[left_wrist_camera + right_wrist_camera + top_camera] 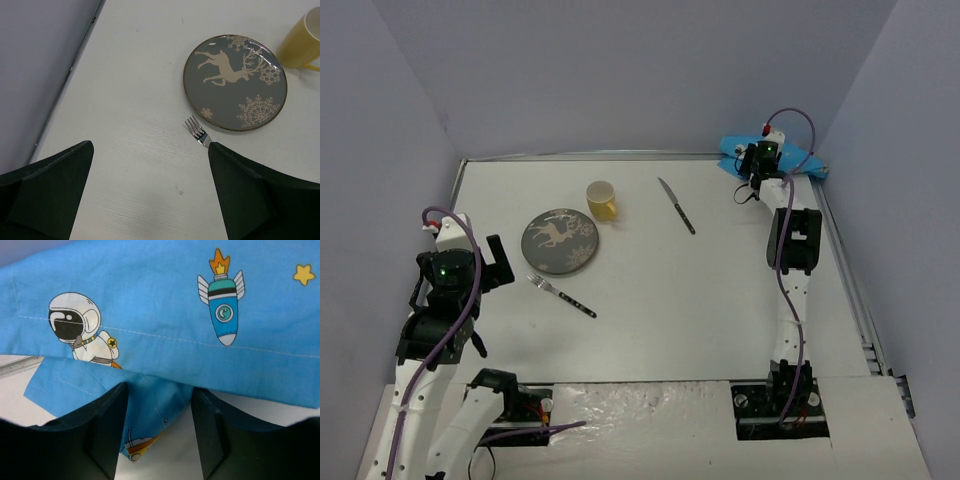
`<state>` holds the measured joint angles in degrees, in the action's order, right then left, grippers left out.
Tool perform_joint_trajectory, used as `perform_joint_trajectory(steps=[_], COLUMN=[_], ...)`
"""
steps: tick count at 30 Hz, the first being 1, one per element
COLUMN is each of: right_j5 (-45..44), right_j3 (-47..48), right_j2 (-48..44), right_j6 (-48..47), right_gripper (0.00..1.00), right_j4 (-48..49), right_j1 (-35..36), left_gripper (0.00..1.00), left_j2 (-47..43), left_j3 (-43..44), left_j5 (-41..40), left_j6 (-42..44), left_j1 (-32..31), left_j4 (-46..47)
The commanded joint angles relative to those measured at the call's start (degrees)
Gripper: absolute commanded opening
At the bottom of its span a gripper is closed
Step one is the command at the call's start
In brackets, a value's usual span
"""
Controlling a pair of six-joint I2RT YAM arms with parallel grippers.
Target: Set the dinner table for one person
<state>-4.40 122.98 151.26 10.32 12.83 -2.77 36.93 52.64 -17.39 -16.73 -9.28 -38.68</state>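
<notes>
The white dinner table (pixel 720 290) carries a grey reindeer plate (pixel 559 242), a yellow cup (pixel 602 200), a knife (pixel 676 205) and a fork (pixel 562 295). A crumpled blue cartoon placemat (pixel 800 160) lies at the far right corner. My right gripper (pixel 757 160) is down on it. In the right wrist view a folded corner of the placemat (pixel 165 300) hangs between the partly parted jaws of the right gripper (pixel 160 390), with a gap left at the right finger. My left gripper (pixel 151 145) stands wide open over bare table, near the fork (pixel 196 131) and plate (pixel 235 82).
The table's grey metal rim (pixel 458 190) runs along the left side, with purple walls close behind and beside it. The cup (pixel 302 42) sits just beyond the plate. The knife lies diagonally at the far middle.
</notes>
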Motion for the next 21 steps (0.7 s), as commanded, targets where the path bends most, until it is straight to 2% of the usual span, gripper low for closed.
perform_joint_trajectory(steps=[1, 3, 6, 11, 15, 17, 21], right_j5=[3.3, 3.7, 3.4, 0.6, -5.5, -6.6, -8.3], right_j3=[2.1, 0.8, -1.2, -12.9, -26.3, -31.1, -47.2], right_j2=[-0.5, -2.0, -6.0, -22.8, -43.3, -49.7, -70.1], right_j6=[-0.1, -0.1, -0.6, -0.4, 0.7, 2.0, 5.7], right_gripper=[0.33, 0.16, 0.01, 0.00, 0.00, 0.00, 0.00], right_j4=[3.7, 3.8, 3.8, 3.8, 2.5, -0.1, -5.6], right_j1=[0.5, 0.5, 0.4, 0.8, 1.6, 1.9, 5.6], left_gripper=[0.97, 0.97, 0.97, 0.97, 0.97, 0.97, 0.97], left_j2=[0.8, 0.6, 0.0, -1.5, -2.2, -2.3, -2.2], left_j3=[1.4, 1.4, 1.3, 1.0, 1.3, 2.0, 4.5], left_j5=[0.2, 0.2, 0.4, 1.0, 2.4, 3.4, 7.4], left_j6=[0.6, 0.6, 0.6, 0.5, 0.1, -0.3, -2.5], left_j1=[0.5, 0.5, 0.5, 0.2, -0.8, -1.3, -2.2], left_j4=[2.5, 2.6, 2.6, 3.0, 3.5, 3.2, 2.1])
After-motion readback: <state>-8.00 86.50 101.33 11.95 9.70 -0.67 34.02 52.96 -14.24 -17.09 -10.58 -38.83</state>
